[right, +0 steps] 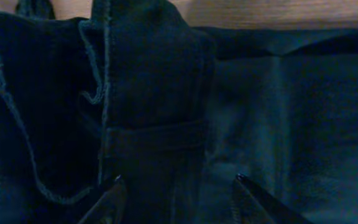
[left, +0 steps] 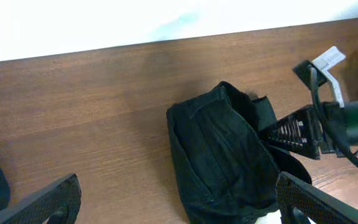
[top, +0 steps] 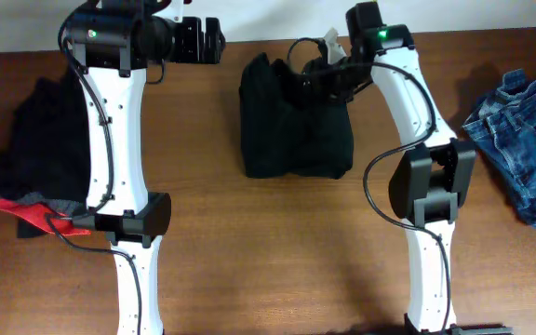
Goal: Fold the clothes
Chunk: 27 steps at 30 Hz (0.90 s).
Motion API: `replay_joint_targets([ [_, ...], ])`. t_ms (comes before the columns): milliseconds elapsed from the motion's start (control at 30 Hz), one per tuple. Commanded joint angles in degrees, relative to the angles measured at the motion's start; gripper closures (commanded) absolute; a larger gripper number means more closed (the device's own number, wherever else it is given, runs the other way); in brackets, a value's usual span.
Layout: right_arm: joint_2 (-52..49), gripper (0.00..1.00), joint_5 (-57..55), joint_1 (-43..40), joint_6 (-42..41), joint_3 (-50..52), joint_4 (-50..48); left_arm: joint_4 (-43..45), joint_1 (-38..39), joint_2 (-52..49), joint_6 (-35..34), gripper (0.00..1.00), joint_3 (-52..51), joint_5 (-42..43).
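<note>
A folded black garment [top: 296, 126] lies in a thick block at the table's middle back. My right gripper [top: 316, 76] hangs low over its upper right corner. In the right wrist view the two fingers [right: 112, 186] stand apart over the black cloth [right: 154, 93], with its seams and a belt loop showing; nothing is pinched between them. My left gripper [top: 214, 42] is open at the back edge, left of the garment, holding nothing. The left wrist view shows its wide-apart fingers [left: 48, 199] and the black bundle [left: 222, 155] ahead.
Blue denim jeans [top: 524, 149] lie crumpled at the right edge. A heap of black clothes [top: 35, 140] with a red-and-grey edge [top: 31, 209] lies at the left edge. The right arm [left: 303, 130] reaches in beside the bundle.
</note>
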<state>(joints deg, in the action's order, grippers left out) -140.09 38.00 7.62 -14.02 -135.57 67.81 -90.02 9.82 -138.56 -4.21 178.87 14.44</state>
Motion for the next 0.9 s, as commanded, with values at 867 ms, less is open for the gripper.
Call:
replay_joint_targets([
  [867,0.8,0.02,-14.7,8.1,6.8,-10.9,6.8,-2.1,-0.2,-0.4,1.2,0.01,-0.1,-0.8],
])
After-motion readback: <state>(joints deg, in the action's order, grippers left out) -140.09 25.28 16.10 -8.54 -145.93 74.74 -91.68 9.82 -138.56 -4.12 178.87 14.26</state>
